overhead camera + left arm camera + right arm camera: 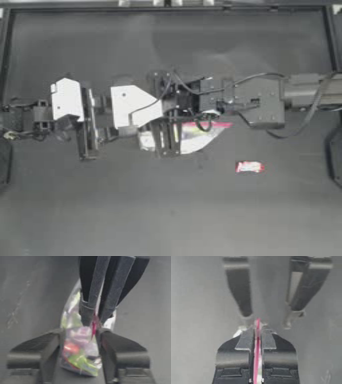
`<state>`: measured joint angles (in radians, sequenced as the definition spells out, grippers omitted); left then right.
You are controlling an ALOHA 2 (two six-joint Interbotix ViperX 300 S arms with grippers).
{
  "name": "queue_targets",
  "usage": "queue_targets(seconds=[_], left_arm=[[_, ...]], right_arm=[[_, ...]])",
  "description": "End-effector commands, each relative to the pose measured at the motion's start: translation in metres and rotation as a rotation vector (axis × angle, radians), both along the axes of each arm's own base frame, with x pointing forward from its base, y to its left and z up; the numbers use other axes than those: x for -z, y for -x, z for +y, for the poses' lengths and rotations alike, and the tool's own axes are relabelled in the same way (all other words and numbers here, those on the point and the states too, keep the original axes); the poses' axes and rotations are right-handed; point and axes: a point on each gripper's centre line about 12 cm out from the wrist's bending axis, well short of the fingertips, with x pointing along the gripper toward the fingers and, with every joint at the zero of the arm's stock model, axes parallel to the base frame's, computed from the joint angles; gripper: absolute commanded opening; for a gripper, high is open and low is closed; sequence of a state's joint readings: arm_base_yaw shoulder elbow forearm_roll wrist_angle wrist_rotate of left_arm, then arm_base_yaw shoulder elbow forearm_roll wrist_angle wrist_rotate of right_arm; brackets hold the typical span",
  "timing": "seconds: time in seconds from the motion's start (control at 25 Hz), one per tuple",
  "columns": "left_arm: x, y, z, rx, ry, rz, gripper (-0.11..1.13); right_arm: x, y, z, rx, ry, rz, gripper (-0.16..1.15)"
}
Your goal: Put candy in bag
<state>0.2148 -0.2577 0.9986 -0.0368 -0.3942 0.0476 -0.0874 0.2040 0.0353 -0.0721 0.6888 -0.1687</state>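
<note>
The bag (194, 137), clear plastic with colourful sweets inside (80, 356), hangs near the table's middle between both grippers. My left gripper (165, 149) reaches in from the left, and its jaws are open. From the right, my right gripper (199, 121) is shut on the pink-red strip (258, 356) along the bag's mouth, pinching it from above (93, 321). The candy (248, 167), red with a white middle, lies on the table to the right of the bag and nearer the front, apart from both grippers.
Dark table all around, with a raised rim along the back (167, 9) and sides. Cables (294, 127) loop from the right arm above the table. Open surface lies in front of the bag and around the candy.
</note>
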Motion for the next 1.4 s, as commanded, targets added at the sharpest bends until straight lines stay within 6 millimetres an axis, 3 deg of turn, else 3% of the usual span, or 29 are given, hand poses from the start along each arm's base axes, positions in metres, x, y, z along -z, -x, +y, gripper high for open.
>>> queue_targets(seconds=[0.04,0.44,0.96,1.4], left_arm=[[-0.011,-0.005,0.002,0.001,-0.012,-0.032,0.72],[-0.011,-0.005,0.001,0.007,-0.016,-0.026,0.68],[-0.016,-0.009,-0.003,0.036,-0.041,-0.035,0.44],[-0.018,-0.006,-0.008,0.068,-0.065,-0.038,0.02]], right_arm=[[-0.023,0.003,0.001,0.000,0.002,-0.055,0.28],[-0.021,0.003,0.001,0.000,0.001,-0.052,0.28],[-0.019,0.002,0.001,0.001,-0.002,-0.048,0.28],[-0.017,0.002,0.001,0.001,-0.002,-0.045,0.28]])
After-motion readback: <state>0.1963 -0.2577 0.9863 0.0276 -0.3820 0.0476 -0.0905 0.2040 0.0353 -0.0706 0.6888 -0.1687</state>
